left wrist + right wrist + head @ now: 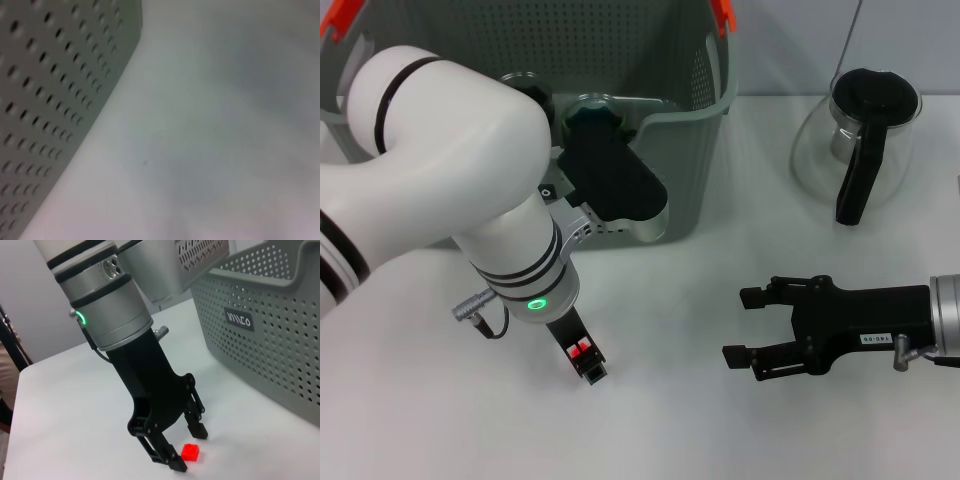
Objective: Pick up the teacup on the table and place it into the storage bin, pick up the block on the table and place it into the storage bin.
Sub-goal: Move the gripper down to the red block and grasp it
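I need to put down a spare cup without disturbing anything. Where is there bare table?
Bare table lies between the left gripper and right gripper. It is crowded beside the storage bin, red block and glass coffee pot.

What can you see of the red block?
The block is small, bright red, plastic-looking, with a stud-like bump on top. It lies flat on the white table, in front of the bin. The left gripper stands over it, open, fingers either side; contact can't be told. From the head it shows between the fingers.
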Action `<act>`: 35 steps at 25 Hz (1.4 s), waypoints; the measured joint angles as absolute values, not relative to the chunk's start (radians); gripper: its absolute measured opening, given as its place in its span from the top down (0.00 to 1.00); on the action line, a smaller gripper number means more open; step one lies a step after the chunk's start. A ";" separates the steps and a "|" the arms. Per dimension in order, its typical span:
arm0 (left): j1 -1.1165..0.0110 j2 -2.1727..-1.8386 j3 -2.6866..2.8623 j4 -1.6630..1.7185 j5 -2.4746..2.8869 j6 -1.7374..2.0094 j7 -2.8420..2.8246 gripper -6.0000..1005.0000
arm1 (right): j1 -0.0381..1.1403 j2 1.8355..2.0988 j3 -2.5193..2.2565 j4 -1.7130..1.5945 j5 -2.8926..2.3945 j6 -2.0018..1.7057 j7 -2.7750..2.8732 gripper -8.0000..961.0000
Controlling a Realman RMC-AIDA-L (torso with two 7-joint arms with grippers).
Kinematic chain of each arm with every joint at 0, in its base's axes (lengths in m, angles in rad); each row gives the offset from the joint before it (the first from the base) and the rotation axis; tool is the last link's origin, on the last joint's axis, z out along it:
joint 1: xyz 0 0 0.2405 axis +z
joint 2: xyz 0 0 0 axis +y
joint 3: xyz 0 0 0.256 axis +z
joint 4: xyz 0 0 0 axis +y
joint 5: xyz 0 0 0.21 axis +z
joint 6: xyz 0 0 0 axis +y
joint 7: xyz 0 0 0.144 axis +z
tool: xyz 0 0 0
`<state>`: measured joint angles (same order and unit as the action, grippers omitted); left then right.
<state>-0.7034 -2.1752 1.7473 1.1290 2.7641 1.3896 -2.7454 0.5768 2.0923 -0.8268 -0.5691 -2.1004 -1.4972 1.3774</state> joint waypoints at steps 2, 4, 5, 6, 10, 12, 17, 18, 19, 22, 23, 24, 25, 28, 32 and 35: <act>-0.705 -2.175 1.747 1.127 2.765 1.390 -2.746 0.43 | 0.577 2.092 -0.827 -0.569 -2.100 -1.497 1.377 0.02; -0.706 -2.175 1.747 1.126 2.766 1.390 -2.746 0.43 | 0.577 2.092 -0.827 -0.569 -2.100 -1.494 1.377 0.02; -0.707 -2.175 1.747 1.126 2.766 1.389 -2.746 0.43 | 0.577 2.092 -0.827 -0.569 -2.100 -1.492 1.377 0.02; -0.707 -2.175 1.747 1.126 2.767 1.389 -2.746 0.43 | 0.577 2.092 -0.827 -0.569 -2.100 -1.491 1.377 0.02; -0.708 -2.175 1.745 1.120 2.768 1.386 -2.746 0.50 | 0.577 2.092 -0.827 -0.569 -2.100 -1.488 1.377 0.02; -0.709 -2.175 1.746 1.113 2.769 1.383 -2.746 0.57 | 0.577 2.092 -0.827 -0.569 -2.100 -1.487 1.377 0.02; -0.711 -2.175 1.747 1.112 2.765 1.382 -2.747 0.67 | 0.572 2.092 -0.827 -0.569 -2.096 -1.487 1.376 0.02; -0.712 -2.175 1.747 1.114 2.765 1.382 -2.747 0.67 | 0.572 2.092 -0.827 -0.569 -2.096 -1.487 1.376 0.02; -0.713 -2.175 1.747 1.114 2.766 1.382 -2.747 0.68 | 0.571 2.092 -0.827 -0.569 -2.096 -1.487 1.376 0.02; -0.717 -2.175 1.747 1.112 2.767 1.384 -2.747 0.70 | 0.570 2.092 -0.827 -0.569 -2.095 -1.486 1.372 0.02; -0.718 -2.175 1.747 1.112 2.767 1.385 -2.747 0.70 | 0.569 2.093 -0.827 -0.569 -2.095 -1.486 1.369 0.02; -0.720 -2.175 1.747 1.111 2.767 1.388 -2.747 0.71 | 0.569 2.093 -0.827 -0.569 -2.095 -1.485 1.365 0.02; -0.721 -2.175 1.748 1.111 2.767 1.390 -2.747 0.72 | 0.568 2.094 -0.827 -0.569 -2.095 -1.485 1.361 0.02; -0.726 -2.175 1.749 1.110 2.768 1.397 -2.747 0.73 | 0.568 2.095 -0.827 -0.564 -2.095 -1.481 1.354 0.02; -0.726 -2.175 1.749 1.110 2.768 1.402 -2.747 0.76 | 0.568 2.096 -0.827 -0.556 -2.094 -1.477 1.347 0.02; -0.726 -2.175 1.749 1.111 2.767 1.405 -2.748 0.78 | 0.567 2.095 -0.827 -0.556 -2.094 -1.476 1.347 0.02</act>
<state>-0.7261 -2.1752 1.7488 1.1108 2.7666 1.4049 -2.7478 0.5671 2.0950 -0.8267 -0.5555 -2.0938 -1.4758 1.3469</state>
